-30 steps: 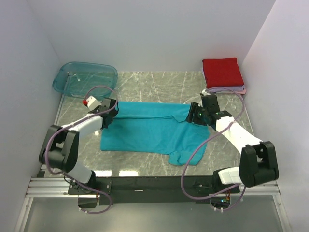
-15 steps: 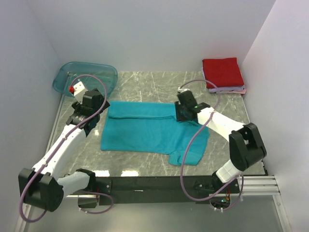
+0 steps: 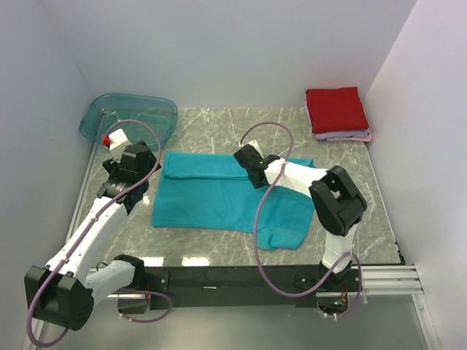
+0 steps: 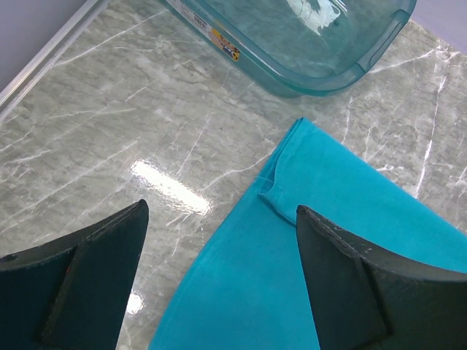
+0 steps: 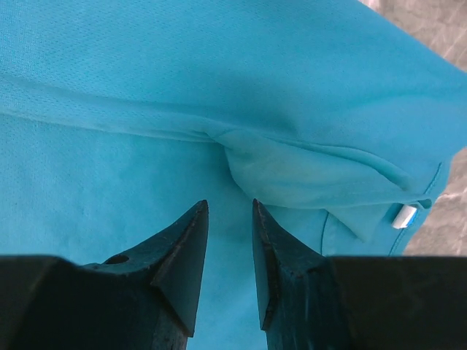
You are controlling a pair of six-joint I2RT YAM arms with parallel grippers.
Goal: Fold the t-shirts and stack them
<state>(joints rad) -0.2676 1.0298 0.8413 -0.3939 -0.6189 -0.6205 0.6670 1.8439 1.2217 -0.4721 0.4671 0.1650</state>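
teal shirt [image 3: 219, 200] part-folded, lilac shirt [image 3: 341, 135] mostly hidden

We see a teal shirt [image 3: 219, 200] spread flat across the middle of the counter [image 3: 219, 120], with a folded band along its upper edge. The right fingers [image 3: 246, 162] sit over that band near its right end. The left fingers [image 3: 135, 164] hang just off the shirt's upper left corner. A tub [image 3: 128, 117] stands at upper left. A folded red shirt [image 3: 336, 109] lies on a lilac one [image 3: 343, 135] at upper right.
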